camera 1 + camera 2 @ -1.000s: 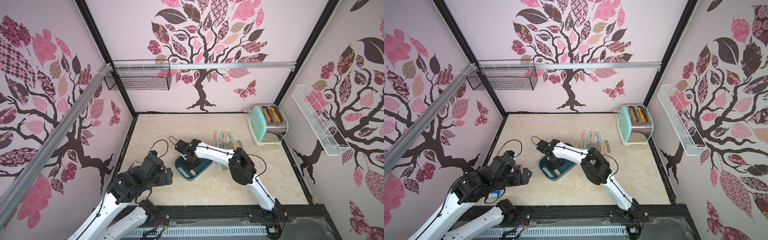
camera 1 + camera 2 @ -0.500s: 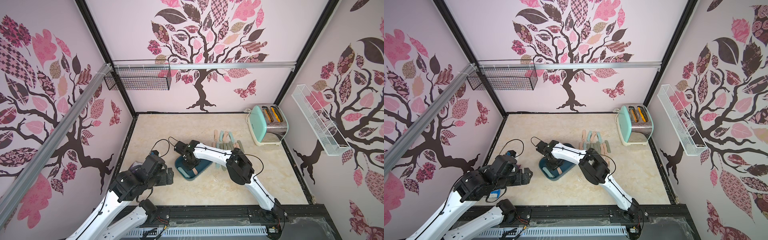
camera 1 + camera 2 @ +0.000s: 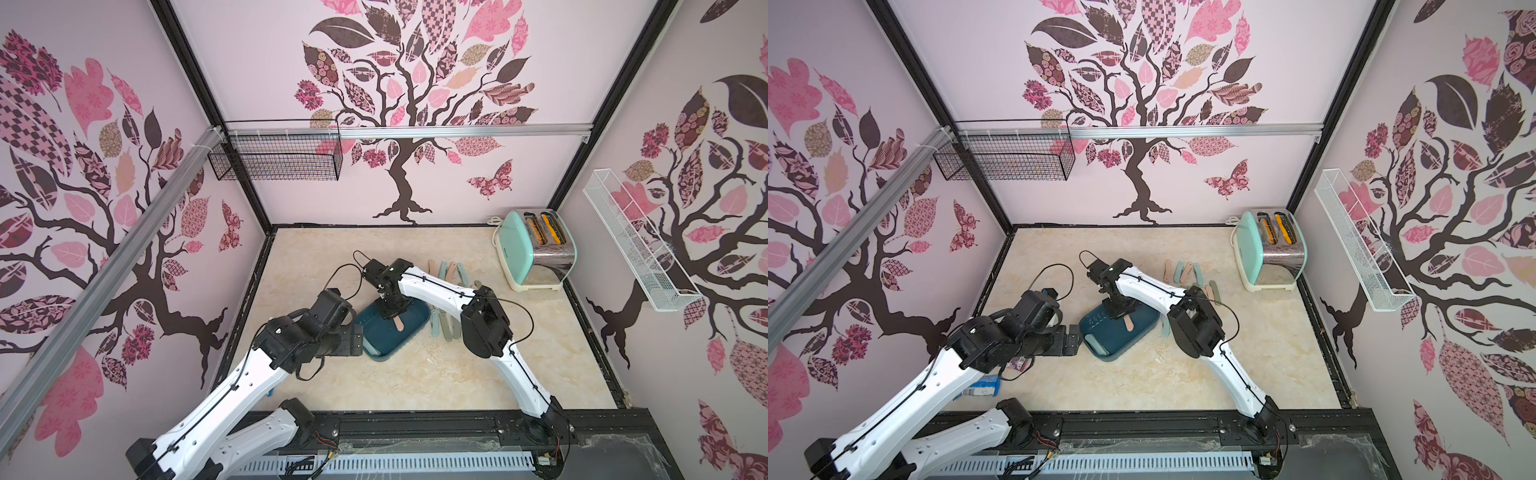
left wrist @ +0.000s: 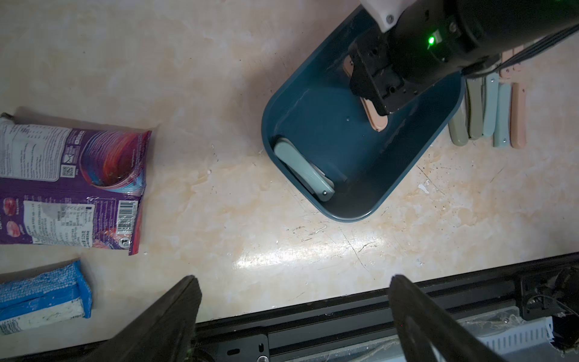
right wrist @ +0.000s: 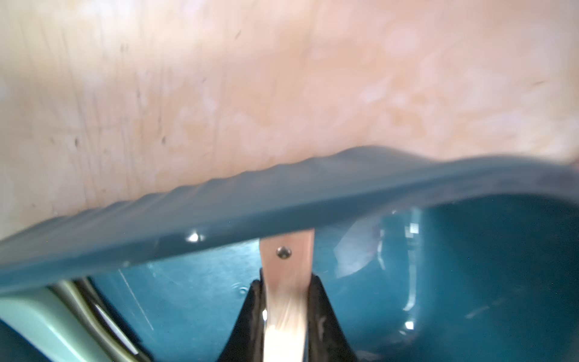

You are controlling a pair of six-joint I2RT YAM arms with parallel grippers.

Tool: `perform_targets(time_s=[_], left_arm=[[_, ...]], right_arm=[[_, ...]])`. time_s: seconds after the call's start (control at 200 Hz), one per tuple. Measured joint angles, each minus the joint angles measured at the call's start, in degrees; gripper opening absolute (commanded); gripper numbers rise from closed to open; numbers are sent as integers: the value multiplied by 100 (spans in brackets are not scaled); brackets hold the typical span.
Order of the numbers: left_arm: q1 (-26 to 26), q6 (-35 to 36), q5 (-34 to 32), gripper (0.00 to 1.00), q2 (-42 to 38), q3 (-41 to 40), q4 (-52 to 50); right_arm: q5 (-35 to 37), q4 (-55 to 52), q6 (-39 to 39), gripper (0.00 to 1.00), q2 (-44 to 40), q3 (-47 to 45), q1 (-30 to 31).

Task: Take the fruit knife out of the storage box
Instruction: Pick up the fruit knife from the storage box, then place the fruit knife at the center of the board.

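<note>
Right wrist: my right gripper [image 5: 285, 283] clamps pink fruit knife [image 5: 286, 257] inside storage box [image 5: 313, 194]; left gripper [image 4: 293, 279] jaws apart.

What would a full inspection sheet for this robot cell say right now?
Surface: beige marble-look tabletop, scuffed.
Job's things: dark teal plastic storage box holds a pink folded fruit knife and a pale green folded knife; more folded knives lie beside it.
Clutter: purple snack packet, blue packet.
Tools: left tool open, empty; right tool shut on the pink knife inside the box.
Cables: black cable loops over both arms.
Surroundings: mint-green toaster, black wire basket, white wire basket, tree-patterned walls.
</note>
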Motion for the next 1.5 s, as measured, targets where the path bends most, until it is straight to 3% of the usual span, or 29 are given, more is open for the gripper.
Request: perform_targets(time_s=[0.2, 0.395, 0.775, 1.025, 1.501], left_arm=[[0, 323, 472, 98, 1209, 402, 527], [-116, 599, 861, 98, 2343, 1204, 990], [-680, 857, 1508, 98, 4426, 2935, 1567], [-870, 848, 1720, 98, 4516, 2918, 1773], [-844, 822, 1661, 98, 4133, 2507, 1808]], right_arm=[[66, -87, 81, 11, -785, -280, -323], [111, 90, 229, 11, -2041, -1453, -796], [557, 352, 382, 12, -3283, -4074, -2763], [798, 535, 293, 13, -3674, -5134, -3526], [737, 636, 188, 14, -2999, -5069, -3532]])
